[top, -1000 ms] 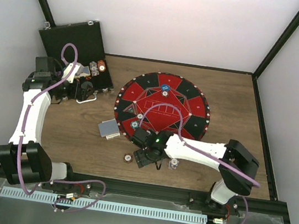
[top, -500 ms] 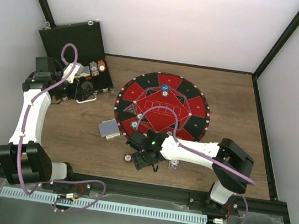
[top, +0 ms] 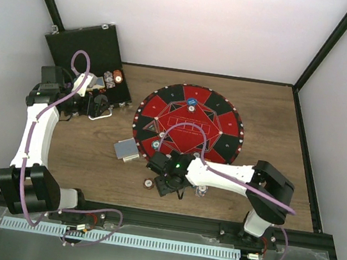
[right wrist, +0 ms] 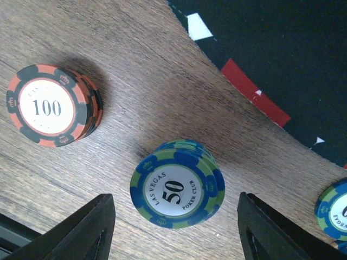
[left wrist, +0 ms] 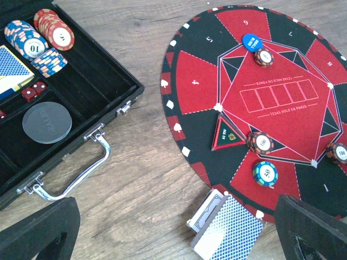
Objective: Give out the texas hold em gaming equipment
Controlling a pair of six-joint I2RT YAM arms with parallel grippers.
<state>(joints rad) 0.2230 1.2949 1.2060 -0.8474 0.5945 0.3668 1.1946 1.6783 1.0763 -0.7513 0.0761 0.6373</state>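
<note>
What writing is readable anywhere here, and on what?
"100": orange-and-black chip stack.
"LAS VEGAS 50 POKER CLUB": blue-and-green chip stack.
"TEXAS HOLD EM POKER": round red-and-black mat.
"10": blue-and-white chips in the black hinged case.
Lettering on the blue disc and grey disc: too blurred to read.

Over the last second the right gripper (top: 166, 185) stays almost still by the near edge of the mat (top: 226, 121), beside the brown chip stack (top: 148, 183). Its elbow (top: 273, 186) swings left.
</note>
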